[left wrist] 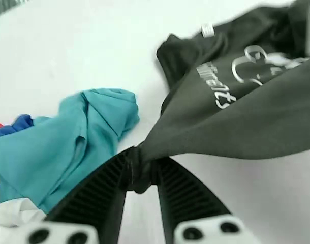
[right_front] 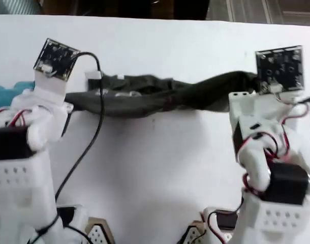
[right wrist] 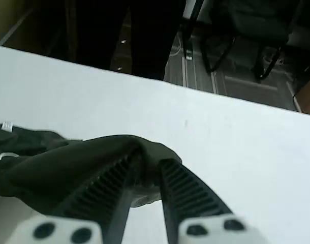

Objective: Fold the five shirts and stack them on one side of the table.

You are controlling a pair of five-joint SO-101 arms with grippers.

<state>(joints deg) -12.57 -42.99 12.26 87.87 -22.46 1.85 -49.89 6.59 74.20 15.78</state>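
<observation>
The dark shirt (right_front: pixel 160 96) is stretching left to right across the far half of the white table (right_front: pixel 155 168), bunched into a long, sagging band between the two arms. In the left wrist view the shirt (left wrist: pixel 246 117) is showing silver print (left wrist: pixel 236 76) on its upper face and a small white label (left wrist: pixel 207 31) at its far edge. The part with the print appears to be lying on the table (left wrist: pixel 68 51), while the near edge is pulling taut toward the gripper.

The left gripper (left wrist: pixel 141 170) is pinching the shirt's left corner, its ribbed black fingers (left wrist: pixel 101 188) closing tightly on a gathered twist of fabric. The right gripper (right wrist: pixel 147 165) is clamping the shirt's (right wrist: pixel 68 162) right end, with the cloth draping over and between its fingers (right wrist: pixel 188 190) just above the table (right wrist: pixel 221 142). In the high view the left arm (right_front: pixel 28 127) is standing at the near left and the right arm (right_front: pixel 261 142) at the near right, both reaching toward the far side.

A teal shirt (left wrist: pixel 63 147) is lying crumpled to the left of the dark one, near it but not touching, and is showing at the table's left edge in the high view (right_front: pixel 7 91). Blue, red and white cloth (left wrist: pixel 7 127) is peeking out beside the teal shirt on its left. A black cable (right_front: pixel 89 137) is looping down from the left arm's wrist across the tabletop. Beyond the far table edge, a dark floor (right wrist: pixel 236 76) is showing.
</observation>
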